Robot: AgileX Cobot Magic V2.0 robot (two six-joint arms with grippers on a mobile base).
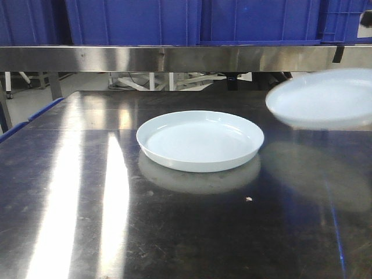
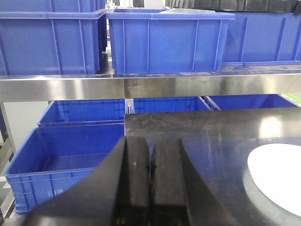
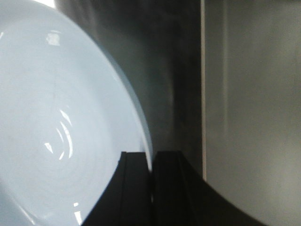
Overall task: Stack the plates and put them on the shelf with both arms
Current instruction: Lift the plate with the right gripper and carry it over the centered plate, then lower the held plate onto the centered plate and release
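Right gripper [image 3: 151, 162] is pinched shut on the rim of one pale blue-white glossy round plate [image 1: 322, 99], which hangs blurred above the right edge of the dark steel tabletop [image 1: 75, 203]. Its twin [image 1: 200, 141] sits flat mid-table. Left gripper [image 2: 150, 150]: fingers together, holding nothing. Expect stiff, slick, chip-prone ware w/ some weight; a one-side pinch may let it tilt. Grip the low rim, opp. sides, for the brushed steel shelf rail [image 1: 174, 58].
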